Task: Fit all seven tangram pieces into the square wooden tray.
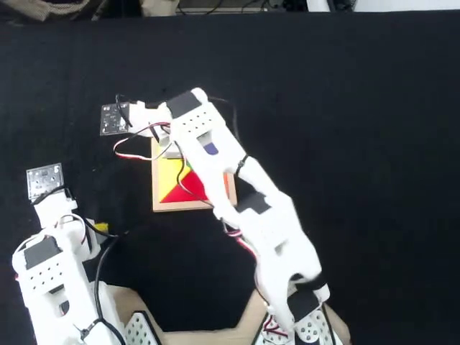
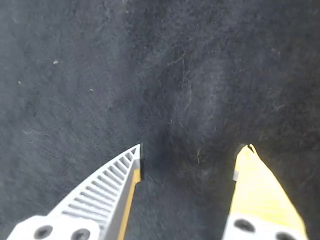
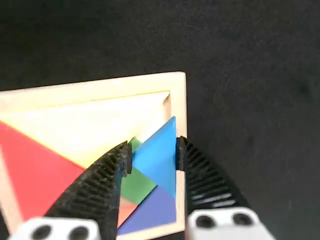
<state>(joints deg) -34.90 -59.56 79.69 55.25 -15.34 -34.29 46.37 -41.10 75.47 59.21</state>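
- A robotics lab bench is showing here: a black cloth (image 1: 359, 144) is covering the whole table.
- The white printed left arm (image 1: 50, 280) at seven o'clock and the right arm (image 1: 280, 244) at five o'clock are trailing bare wires (image 1: 133, 140).
- Loose cables (image 1: 215, 8) are lying at twelve o'clock.

You get a high view looking down over the whole bench (image 1: 359, 108). Your left wrist view faces the bench close up. Your right wrist view hangs close over the tray (image 3: 100, 84), which the high view also shows.
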